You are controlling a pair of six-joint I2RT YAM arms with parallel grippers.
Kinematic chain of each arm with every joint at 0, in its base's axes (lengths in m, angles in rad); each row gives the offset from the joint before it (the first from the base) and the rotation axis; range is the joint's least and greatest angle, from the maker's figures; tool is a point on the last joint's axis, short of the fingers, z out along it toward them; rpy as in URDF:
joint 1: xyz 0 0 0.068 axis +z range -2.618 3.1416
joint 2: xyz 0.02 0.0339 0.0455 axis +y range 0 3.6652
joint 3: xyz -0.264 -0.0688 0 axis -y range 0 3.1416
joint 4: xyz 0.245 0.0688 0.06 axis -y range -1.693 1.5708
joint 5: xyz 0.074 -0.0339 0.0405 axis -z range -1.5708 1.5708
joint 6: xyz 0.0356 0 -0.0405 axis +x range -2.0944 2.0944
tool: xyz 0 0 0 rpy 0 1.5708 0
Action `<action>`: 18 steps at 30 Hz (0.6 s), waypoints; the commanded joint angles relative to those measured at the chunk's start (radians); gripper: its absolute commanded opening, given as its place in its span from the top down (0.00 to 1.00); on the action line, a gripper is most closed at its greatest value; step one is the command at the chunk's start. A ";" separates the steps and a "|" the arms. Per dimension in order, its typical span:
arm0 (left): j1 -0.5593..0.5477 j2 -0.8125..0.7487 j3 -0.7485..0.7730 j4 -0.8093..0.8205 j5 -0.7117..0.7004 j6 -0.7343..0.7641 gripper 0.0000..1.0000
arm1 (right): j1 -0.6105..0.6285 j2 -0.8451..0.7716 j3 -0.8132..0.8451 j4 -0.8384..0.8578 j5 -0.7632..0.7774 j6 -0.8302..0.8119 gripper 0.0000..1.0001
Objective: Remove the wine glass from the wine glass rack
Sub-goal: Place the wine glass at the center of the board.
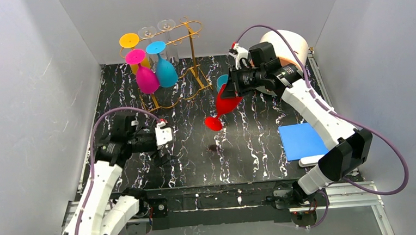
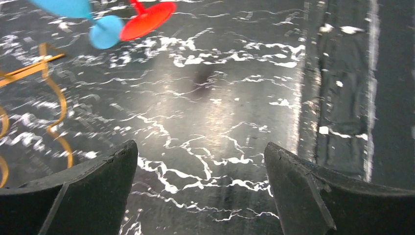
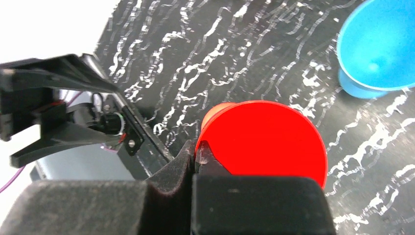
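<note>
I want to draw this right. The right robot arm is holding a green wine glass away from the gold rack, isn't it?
Not green. The wine glass gripped in the right gripper is red, as the top external view shows. The rest is right: it is held away from the gold rack.

Your left gripper [image 2: 200,156] hangs low on the near side of the rack [image 1: 194,47], jaws spread wide and aimed down and to the right, its arm folded at the elbow. Your right gripper [image 3: 195,147] sits right of the rack, arm stretched long, jaws pinched tight on the red glass [image 1: 226,101] at its rim.
</note>
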 commanded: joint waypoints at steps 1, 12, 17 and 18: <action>0.006 -0.099 -0.045 0.246 -0.154 -0.318 0.02 | 0.000 -0.041 0.003 -0.058 0.147 -0.036 0.99; 0.006 -0.221 -0.076 0.479 -0.506 -0.706 0.02 | -0.005 -0.085 -0.214 -0.002 0.568 0.100 0.99; 0.005 -0.295 -0.144 0.572 -0.645 -0.878 0.02 | -0.009 -0.079 -0.267 0.098 0.734 0.138 0.99; 0.005 -0.305 -0.153 0.584 -0.680 -0.919 0.02 | -0.010 -0.070 -0.265 0.117 0.757 0.133 0.99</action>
